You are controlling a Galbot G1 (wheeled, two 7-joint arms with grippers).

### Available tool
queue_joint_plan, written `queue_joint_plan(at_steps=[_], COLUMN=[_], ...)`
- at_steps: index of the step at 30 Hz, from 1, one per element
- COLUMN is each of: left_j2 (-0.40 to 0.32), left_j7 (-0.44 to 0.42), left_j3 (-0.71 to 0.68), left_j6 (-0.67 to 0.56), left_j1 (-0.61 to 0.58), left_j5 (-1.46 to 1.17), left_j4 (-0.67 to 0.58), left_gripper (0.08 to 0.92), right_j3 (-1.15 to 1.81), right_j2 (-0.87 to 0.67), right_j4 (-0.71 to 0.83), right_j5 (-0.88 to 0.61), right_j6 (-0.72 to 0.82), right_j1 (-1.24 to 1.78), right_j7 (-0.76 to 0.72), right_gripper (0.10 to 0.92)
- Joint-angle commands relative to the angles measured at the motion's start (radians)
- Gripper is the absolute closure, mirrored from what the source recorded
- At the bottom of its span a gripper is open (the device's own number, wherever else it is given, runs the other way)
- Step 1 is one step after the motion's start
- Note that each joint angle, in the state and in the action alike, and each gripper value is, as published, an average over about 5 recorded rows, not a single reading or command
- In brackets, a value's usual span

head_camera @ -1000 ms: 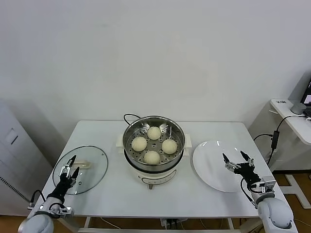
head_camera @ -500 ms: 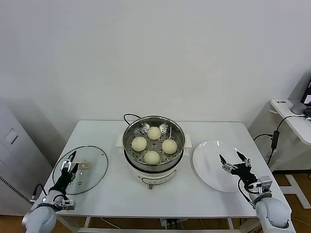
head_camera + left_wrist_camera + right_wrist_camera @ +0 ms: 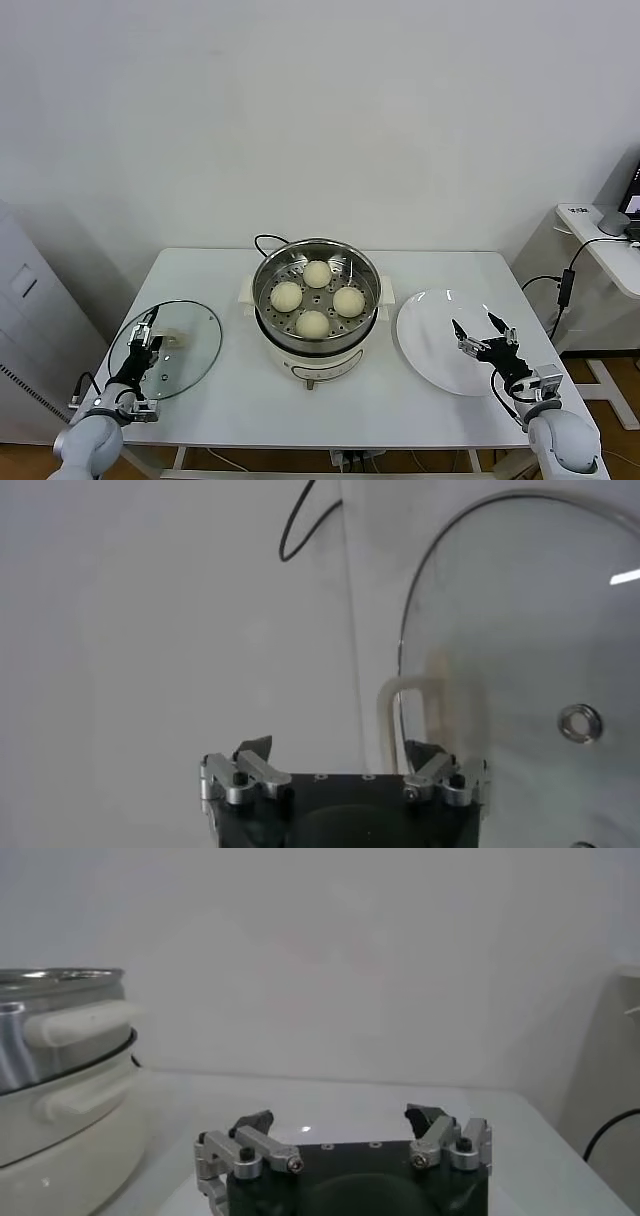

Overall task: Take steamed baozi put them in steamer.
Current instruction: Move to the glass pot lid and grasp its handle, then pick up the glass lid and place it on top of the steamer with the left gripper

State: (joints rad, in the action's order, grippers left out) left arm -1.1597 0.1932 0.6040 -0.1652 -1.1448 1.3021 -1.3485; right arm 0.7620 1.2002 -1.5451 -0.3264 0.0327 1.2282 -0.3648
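baozi [image 3: 316, 298]: four, cream-white (round) | steamer [image 3: 316, 340]: steel, table centre, holds them

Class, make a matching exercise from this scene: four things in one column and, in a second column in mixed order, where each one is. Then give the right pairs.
1. steamed baozi
2. glass lid
3. white plate
4. right gripper

A. flat on the table, on the robot's left
B. over the plate
C. on the steamer's perforated tray
D. on the table, to the steamer's right

Pairs: 1-C, 2-A, 3-D, 4-B

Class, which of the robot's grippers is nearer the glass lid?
Left. The left gripper hovers over the glass lid; the right gripper is over the white plate, beyond the steamer.
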Motion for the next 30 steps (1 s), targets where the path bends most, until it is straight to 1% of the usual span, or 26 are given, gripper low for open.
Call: queue_joint_plan(at_steps=[1,5,13,18,21,24,30], left_j2=[-0.007,-0.010,-0.003,0.014,0.039,0.070,0.140], left_j7=[-0.022,-0.020,0.021,0.045,0.023,-0.014,-0.111], left_j3=[-0.002,0.004,0.014,0.020,0.024,0.026,0.012], left_j6=[-0.003,-0.028,-0.068,-0.062,-0.040,0.006,0.118], left_j1=[0.007,-0.002,-0.023,-0.036,-0.044,-0.055,-0.053], left_j5=[-0.040,-0.062,-0.097,-0.104,-0.134,-0.182,-0.282], left_j4=[0.010,-0.001,-0.040,-0.093,-0.141,-0.202,-0.334], left_gripper=[0.285,0.406,0.631,0.778,0.860,0.896,0.896], right_j3=[0.002,0.003,0.005,0.008,0.011,0.013,0.009], right_j2=[0.001,-0.002,0.005,0.002,-0.003,-0.004,0.002], right_j4=[0.003,0.004,0.014,0.008,0.003,0.000,-0.008], right_j5=[0.000,0.000,0.002,0.001,-0.002,-0.002,-0.002], right_j6=[0.000,0.001,-0.001,-0.001,-0.001,0.000,0.001], right_j1=[-0.006,-0.010,-0.007,-0.006,-0.006,-0.006,-0.006], right_j7=[0.000,0.000,0.000,-0.001,-0.002,-0.003,-0.003], right_gripper=[0.203,0.203,0.203,0.203,0.203,0.203,0.203])
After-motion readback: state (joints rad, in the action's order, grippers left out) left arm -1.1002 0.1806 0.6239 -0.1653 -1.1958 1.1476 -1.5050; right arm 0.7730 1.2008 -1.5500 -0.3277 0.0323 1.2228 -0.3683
